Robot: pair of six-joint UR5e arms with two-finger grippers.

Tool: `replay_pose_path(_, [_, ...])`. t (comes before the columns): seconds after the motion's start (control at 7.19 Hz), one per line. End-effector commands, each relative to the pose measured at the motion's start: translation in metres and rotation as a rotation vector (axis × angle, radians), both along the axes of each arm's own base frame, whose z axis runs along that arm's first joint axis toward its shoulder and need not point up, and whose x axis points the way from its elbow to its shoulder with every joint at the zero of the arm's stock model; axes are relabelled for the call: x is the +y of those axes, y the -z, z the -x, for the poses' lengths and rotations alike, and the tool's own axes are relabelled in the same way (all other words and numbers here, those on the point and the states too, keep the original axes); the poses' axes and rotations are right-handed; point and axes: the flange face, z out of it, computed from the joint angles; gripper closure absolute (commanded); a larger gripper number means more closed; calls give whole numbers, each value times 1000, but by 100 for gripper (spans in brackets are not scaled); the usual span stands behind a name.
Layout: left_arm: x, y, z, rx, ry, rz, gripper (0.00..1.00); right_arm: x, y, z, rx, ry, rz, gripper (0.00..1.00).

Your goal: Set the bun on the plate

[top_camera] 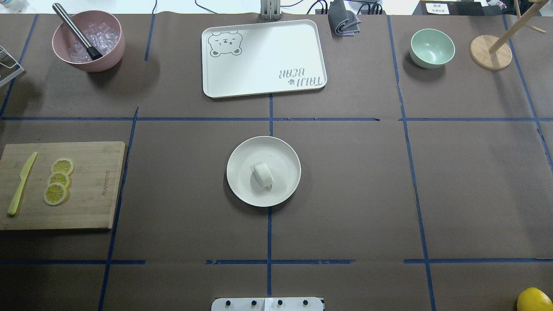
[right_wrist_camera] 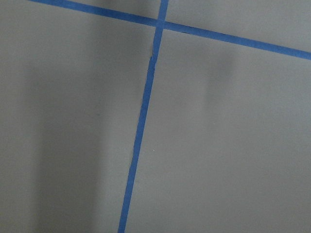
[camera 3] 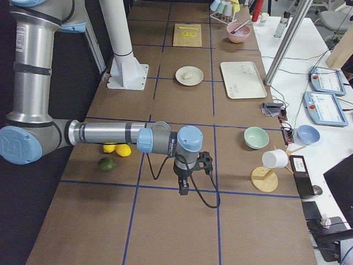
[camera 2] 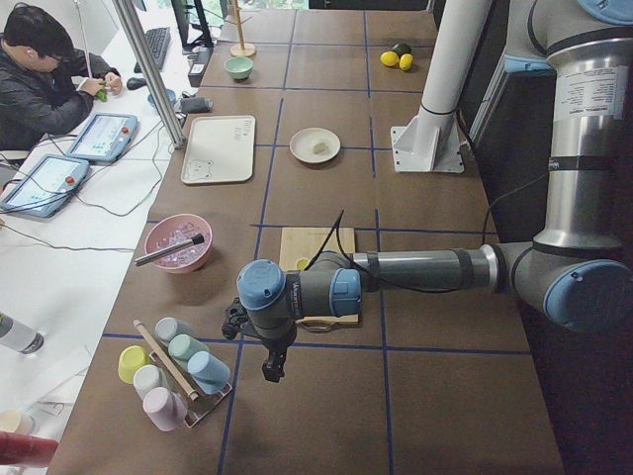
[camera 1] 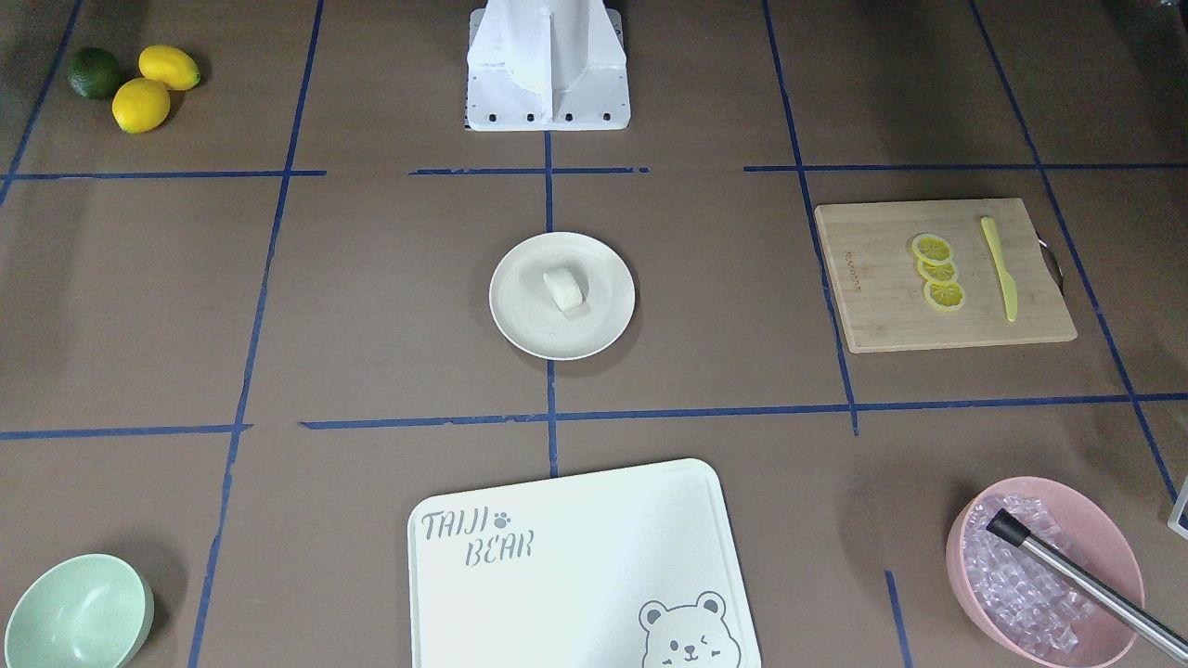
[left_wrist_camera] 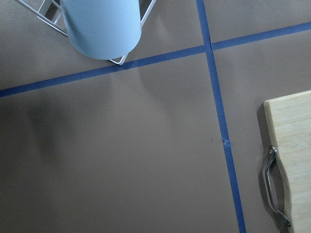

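The small white bun point(camera 1: 564, 288) point(top_camera: 263, 174) lies on its side near the middle of the round cream plate point(camera 1: 520, 325) point(top_camera: 242, 185), at the table's centre. No gripper is near it. My left gripper point(camera 2: 272, 371) hangs far off at the table's left end, past the cutting board, and shows only in the exterior left view. My right gripper point(camera 3: 183, 190) hangs at the opposite end, beyond the lemons, and shows only in the exterior right view. For both I cannot tell whether they are open or shut. The right wrist view shows only brown table and blue tape; the left also shows a light blue cup on the rack and the edge of the cutting board.
A wooden cutting board point(top_camera: 86, 185) carries lemon slices point(top_camera: 58, 180) and a yellow knife point(top_camera: 20, 183). A pink bowl point(top_camera: 110, 52) of ice holds a steel tool. A white tray point(top_camera: 263, 58), a mint bowl point(top_camera: 432, 47), whole lemons point(camera 1: 153, 85), a cup rack point(camera 2: 173, 371) and a person point(camera 2: 45, 79) are around.
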Motion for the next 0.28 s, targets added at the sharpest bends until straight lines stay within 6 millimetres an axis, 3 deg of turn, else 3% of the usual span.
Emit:
replay_pose_path(0.0, [1,-1,0,0,0,3,0,0,0,0,0,0,0,0])
replay_pose_path(0.14, [1,-1,0,-1,-1,1,0,0,0,0,0,1,-1,0])
